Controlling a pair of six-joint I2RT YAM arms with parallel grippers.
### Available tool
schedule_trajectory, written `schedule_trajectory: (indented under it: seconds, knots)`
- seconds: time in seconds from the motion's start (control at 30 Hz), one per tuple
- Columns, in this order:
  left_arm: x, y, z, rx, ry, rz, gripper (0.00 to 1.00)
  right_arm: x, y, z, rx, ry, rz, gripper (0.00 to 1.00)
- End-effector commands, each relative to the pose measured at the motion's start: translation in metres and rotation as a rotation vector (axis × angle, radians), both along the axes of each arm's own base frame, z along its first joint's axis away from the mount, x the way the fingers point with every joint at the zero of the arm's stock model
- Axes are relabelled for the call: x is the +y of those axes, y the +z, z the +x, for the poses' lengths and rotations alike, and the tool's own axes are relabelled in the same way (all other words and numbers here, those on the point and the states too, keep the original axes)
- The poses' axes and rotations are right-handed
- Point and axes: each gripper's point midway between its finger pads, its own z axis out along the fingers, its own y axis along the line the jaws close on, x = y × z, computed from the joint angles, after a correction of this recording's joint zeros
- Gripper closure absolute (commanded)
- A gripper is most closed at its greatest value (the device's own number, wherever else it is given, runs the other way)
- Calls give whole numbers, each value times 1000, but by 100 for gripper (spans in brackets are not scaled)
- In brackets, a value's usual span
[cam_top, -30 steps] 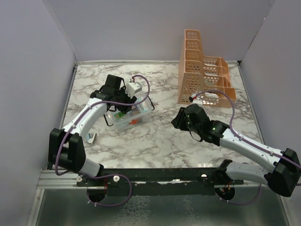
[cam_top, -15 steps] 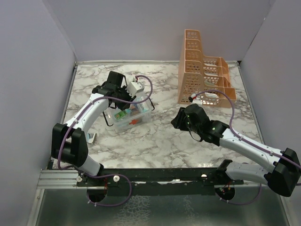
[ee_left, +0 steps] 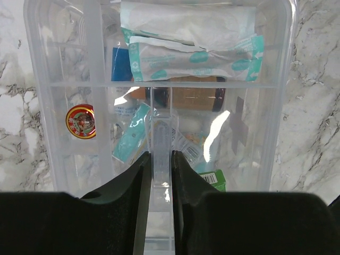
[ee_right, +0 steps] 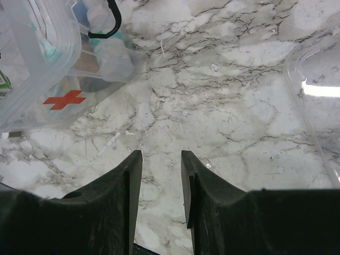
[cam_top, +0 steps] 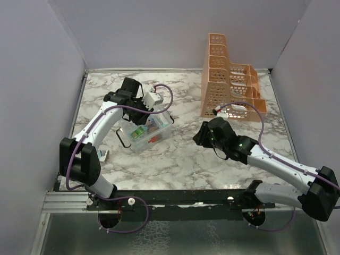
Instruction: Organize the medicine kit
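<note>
While pinching the clear plastic centre tab, likely for lifting, left gripper hangs over small transparent plastic rectangular medicine kit | right gripper: kit's three o'clock, half-open, empty.

Left end effector clamped, right ajar.

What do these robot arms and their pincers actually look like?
The left arm and right arm are white tubes with chunky black joints; a purple cable loops along each. The left gripper and right gripper each end in two black tapered fingers.
</note>
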Motion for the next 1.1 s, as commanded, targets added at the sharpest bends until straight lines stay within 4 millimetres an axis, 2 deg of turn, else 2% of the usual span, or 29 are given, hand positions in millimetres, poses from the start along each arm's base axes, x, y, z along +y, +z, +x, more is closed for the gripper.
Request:
schedule_trajectory:
  seconds: [0.0, 0.3, 0.47, 0.77, 0.9, 1.07]
  knots:
    - [-10, 16, -6, 9, -42, -49, 95, 8, 8, 4, -15, 15, 31, 64]
    - [-22, 27, -8, 3, -20, -134, 96, 8, 7, 3, -14, 15, 32, 64]
    - [-17, 7, -16, 51, 9, -115, 95, 8, 4, 2, -10, 19, 30, 65]
    - [-17, -13, -18, 119, 55, -110, 94, 6, 3, 1, -10, 16, 26, 65]
    - [-8, -22, -14, 127, 105, -61, 87, 6, 4, 1, -12, 15, 26, 65]
    - [-7, -16, -8, 122, 147, -55, 66, 5, 6, 3, -17, 11, 23, 65]
